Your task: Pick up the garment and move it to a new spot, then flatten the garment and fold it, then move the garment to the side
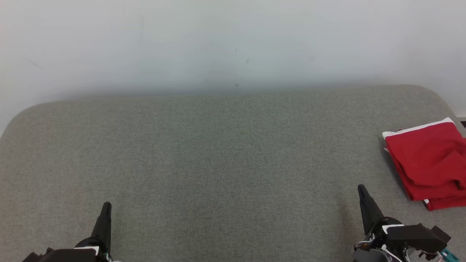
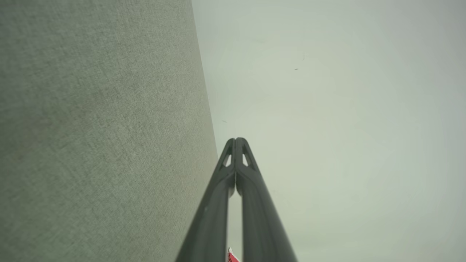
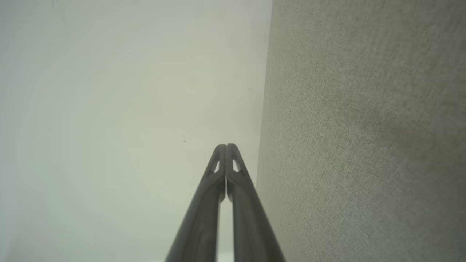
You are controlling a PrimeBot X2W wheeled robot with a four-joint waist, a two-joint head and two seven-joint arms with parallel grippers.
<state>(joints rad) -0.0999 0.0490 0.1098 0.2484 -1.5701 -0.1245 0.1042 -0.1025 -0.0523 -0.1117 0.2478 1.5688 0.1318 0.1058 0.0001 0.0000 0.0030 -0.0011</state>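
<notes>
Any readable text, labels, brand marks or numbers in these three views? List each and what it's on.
None readable.
Folded red garment with white trim: no print or tag showing.
Grey fabric-covered surface: plain weave.
Pale wall: a few small dark specks, no writing.
Left gripper and right gripper, both shut: plain dark fingers, no markings.

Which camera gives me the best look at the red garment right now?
The head view: the red garment lies folded on the grey surface at the right, cut by the frame edge. The left wrist view catches a red sliver at its bottom edge; the right wrist view faces wall and surface.
</notes>
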